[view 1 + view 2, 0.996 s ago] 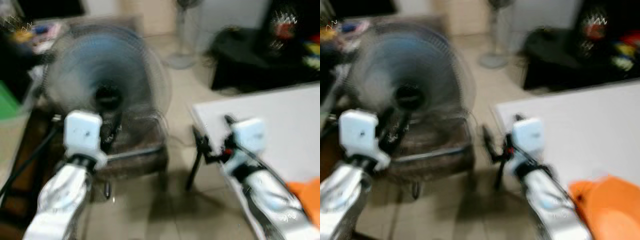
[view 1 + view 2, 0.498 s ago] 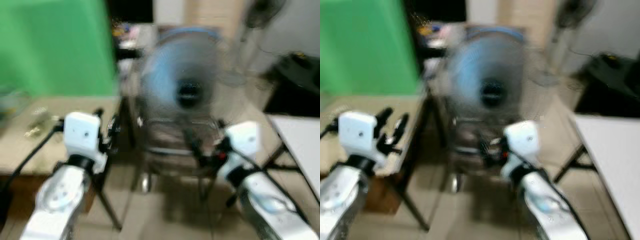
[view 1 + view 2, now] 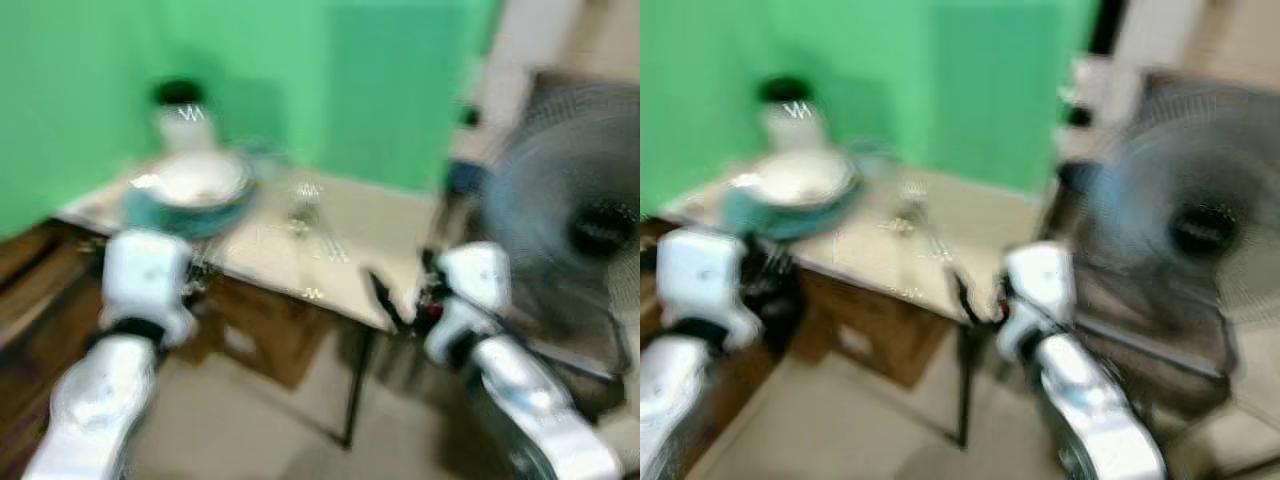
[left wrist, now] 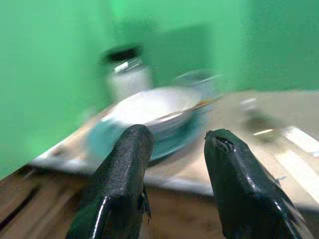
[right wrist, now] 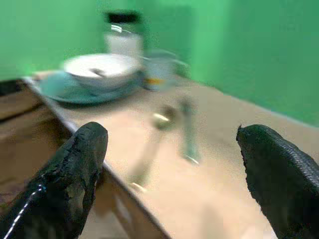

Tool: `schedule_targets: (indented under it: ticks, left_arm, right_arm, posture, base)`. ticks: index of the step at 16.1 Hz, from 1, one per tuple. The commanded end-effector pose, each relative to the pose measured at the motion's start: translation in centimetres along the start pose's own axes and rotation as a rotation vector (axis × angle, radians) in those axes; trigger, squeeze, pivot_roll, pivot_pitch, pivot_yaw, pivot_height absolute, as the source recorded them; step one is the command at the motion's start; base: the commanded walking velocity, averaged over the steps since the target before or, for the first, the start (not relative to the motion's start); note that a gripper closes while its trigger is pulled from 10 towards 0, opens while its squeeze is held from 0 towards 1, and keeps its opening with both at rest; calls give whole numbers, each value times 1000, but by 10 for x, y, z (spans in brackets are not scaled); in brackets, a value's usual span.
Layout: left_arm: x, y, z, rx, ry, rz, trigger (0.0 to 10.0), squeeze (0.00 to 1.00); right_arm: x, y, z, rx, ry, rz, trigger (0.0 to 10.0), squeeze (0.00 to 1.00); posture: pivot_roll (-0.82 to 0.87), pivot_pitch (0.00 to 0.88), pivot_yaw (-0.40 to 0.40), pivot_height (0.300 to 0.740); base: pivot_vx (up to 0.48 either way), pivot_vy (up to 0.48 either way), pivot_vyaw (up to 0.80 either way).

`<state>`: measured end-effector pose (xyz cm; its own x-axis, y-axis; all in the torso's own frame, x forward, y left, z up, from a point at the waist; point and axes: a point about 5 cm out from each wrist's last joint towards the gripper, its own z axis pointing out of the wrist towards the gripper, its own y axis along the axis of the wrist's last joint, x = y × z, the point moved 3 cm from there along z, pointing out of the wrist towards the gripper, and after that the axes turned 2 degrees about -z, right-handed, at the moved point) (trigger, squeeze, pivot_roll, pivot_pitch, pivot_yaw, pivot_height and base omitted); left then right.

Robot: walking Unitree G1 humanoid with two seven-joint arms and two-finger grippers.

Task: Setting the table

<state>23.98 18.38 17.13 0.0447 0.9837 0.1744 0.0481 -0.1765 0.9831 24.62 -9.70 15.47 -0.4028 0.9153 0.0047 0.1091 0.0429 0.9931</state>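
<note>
A beige table [image 3: 372,252] stands before a green wall, all blurred. On it a white bowl [image 3: 197,180] rests on a teal plate [image 3: 142,207], with a black-lidded jar [image 3: 182,112] behind and a pale blue cup [image 5: 160,69] beside them. A spoon and a fork [image 5: 175,119] lie near the table's middle. My left gripper [image 4: 177,140] is open and empty, level with the table's near edge and pointing at the bowl. My right gripper [image 5: 172,138] is open wide with nothing in it, just short of the table edge in front of the cutlery.
A large standing fan [image 3: 585,235] is close on the right, behind my right arm [image 3: 500,370]. Brown wooden furniture [image 3: 30,280] sits low at the left. A cardboard box [image 3: 265,340] is under the table, whose dark leg [image 3: 352,400] drops to the tiled floor.
The camera has swung left: the white table and orange item left view, the fan slid to the right, and the green wall and beige table came in. Both arms keep their pose.
</note>
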Motion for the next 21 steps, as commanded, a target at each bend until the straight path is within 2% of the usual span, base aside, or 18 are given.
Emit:
schedule_targets:
  ticks: [1, 3, 4, 5, 6, 10, 14, 15, 18, 21]
  left_arm:
    - [-9, 3, 1, -8, -35, -18, 10000, 0]
    - [-7, 1, 3, -3, -22, -13, 10000, 0]
    - [-6, 0, 4, 0, -18, -21, 10000, 0]
    - [-6, 0, 4, 2, -16, -30, 10000, 0]
    - [-6, -1, 4, 5, -25, -33, 10000, 0]
    - [-19, -8, 0, 43, -130, -37, 10000, 0]
    - [-21, -11, 0, 50, -142, -41, 10000, 0]
    - [-20, -11, 0, 50, -145, -43, 10000, 0]
    - [-21, -12, 0, 51, -151, -41, 10000, 0]
    - [-27, -11, -2, 48, -202, -34, 10000, 0]
  right_arm:
    - [-10, -4, 1, 18, -29, -20, 10000, 1000]
    - [-12, -8, 6, 27, -44, -29, 10000, 882]
    - [-15, -11, 9, 41, -74, -19, 10000, 773]
    - [-18, -14, 10, 51, -95, -15, 10000, 98]
    - [-19, -17, 11, 59, -105, -5, 10000, 0]
    - [-18, -20, 13, 61, -105, -1, 10000, 0]
    - [-24, -19, 18, 53, -135, -43, 10000, 0]
    - [-26, -19, 19, 51, -138, -30, 10000, 0]
    - [-30, -16, 20, 42, -152, -61, 10000, 0]
    - [-35, -12, 34, 52, -128, -103, 10000, 0]
  posture:
    - [81, 0, 25, 740]
    - [85, 0, 24, 740]
    - [90, 0, 23, 740]
    - [94, 0, 21, 740]
    - [95, 0, 20, 740]
    - [97, 0, 20, 740]
    - [91, 0, 17, 740]
    - [92, 0, 15, 740]
    - [93, 0, 15, 740]
    - [95, 0, 14, 740]
  base:
    - [0, 0, 0]
    - [0, 0, 0]
    - [0, 0, 0]
    - [0, 0, 0]
    - [0, 0, 0]
    - [250, 0, 0]
    - [259, 0, 0]
    - [274, 0, 0]
    - [291, 0, 800]
    - [189, 0, 135]
